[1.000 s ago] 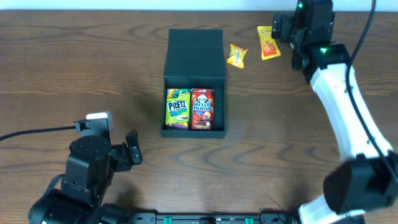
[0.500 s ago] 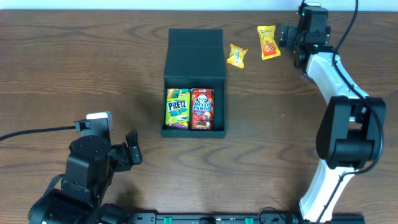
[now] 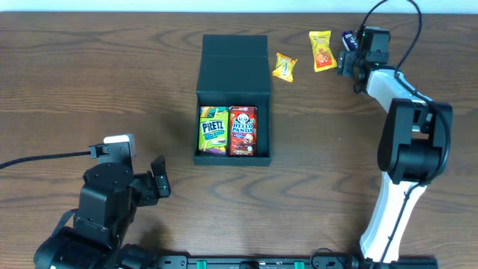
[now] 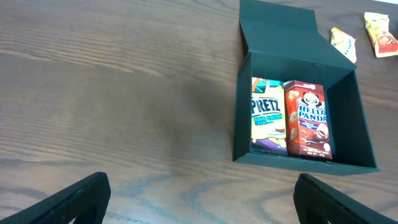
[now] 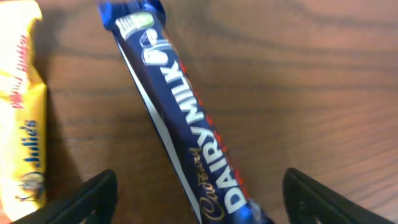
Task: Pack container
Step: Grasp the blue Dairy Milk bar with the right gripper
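The container (image 3: pixel 234 60) is a dark square box with its flap lid laid open toward the far side; the left wrist view shows the container (image 4: pixel 280 28) too. Inside lie a green Pretz box (image 3: pixel 213 131) and a red Hello Panda box (image 3: pixel 243 130). At the far right my right gripper (image 3: pixel 352 48) hangs low over a blue Dairy Milk bar (image 5: pixel 180 118), which lies flat on the wood. In the right wrist view the gripper (image 5: pixel 202 205) stands open, one finger on each side of the bar, touching nothing. My left gripper (image 4: pixel 202 205) is open and empty near the front left.
Two yellow snack packets lie right of the lid: a smaller one (image 3: pixel 284 66) and a larger one (image 3: pixel 322 50), which shows as a Julie's packet (image 5: pixel 22 124) just left of the bar. The table's far edge runs close behind the right gripper.
The right arm has folded down and its gripper has dropped toward the table by the larger yellow packet, jaws slightly narrower. The left arm and the box have not moved.
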Motion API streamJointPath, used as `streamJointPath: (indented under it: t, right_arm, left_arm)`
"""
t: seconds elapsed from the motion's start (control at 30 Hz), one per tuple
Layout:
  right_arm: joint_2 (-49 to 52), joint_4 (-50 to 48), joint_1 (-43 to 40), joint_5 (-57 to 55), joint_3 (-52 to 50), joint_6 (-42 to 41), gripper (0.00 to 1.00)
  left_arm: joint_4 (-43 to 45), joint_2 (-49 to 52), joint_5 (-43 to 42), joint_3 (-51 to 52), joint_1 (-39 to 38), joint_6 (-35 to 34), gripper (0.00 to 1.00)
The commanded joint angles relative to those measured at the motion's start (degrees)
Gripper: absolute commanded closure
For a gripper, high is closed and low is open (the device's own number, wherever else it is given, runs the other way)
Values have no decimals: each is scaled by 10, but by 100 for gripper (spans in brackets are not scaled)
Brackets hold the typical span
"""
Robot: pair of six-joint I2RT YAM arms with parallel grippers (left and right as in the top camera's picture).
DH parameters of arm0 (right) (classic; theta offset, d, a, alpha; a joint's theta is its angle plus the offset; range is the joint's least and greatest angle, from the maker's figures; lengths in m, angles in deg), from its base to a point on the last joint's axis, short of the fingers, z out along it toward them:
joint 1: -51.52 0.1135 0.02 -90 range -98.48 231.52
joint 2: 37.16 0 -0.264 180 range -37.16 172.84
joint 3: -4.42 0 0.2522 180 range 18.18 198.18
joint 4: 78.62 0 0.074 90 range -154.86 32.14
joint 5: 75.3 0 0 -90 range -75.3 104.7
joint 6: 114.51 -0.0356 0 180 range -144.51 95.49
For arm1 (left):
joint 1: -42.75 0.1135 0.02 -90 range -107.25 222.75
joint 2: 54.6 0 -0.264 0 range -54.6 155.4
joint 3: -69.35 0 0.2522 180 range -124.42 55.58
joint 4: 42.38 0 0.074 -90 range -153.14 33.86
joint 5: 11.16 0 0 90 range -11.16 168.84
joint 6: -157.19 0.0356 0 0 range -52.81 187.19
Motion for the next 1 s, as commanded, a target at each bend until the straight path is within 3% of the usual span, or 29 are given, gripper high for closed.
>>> streamJointPath:
  t: [0.0, 0.23, 0.4, 0.57, 0.97]
  right_arm:
    - [8, -3, -6, 4, 8, -6, 24]
    - [13, -3, -6, 5, 8, -25, 40]
    - [14, -3, -7, 5, 8, -24, 41]
    - [17, 2, -16, 39, 8, -38, 54]
    - [25, 12, -28, 102, 8, -80, 62]
  left_arm:
    - [-1, -2, 11, -12, 2, 3, 5]
    - [-1, -2, 11, -12, 2, 3, 5]
    - [-1, -2, 11, -12, 2, 3, 5]
    - [-1, -2, 11, -12, 2, 3, 5]
    - [-1, -2, 11, -12, 2, 3, 5]
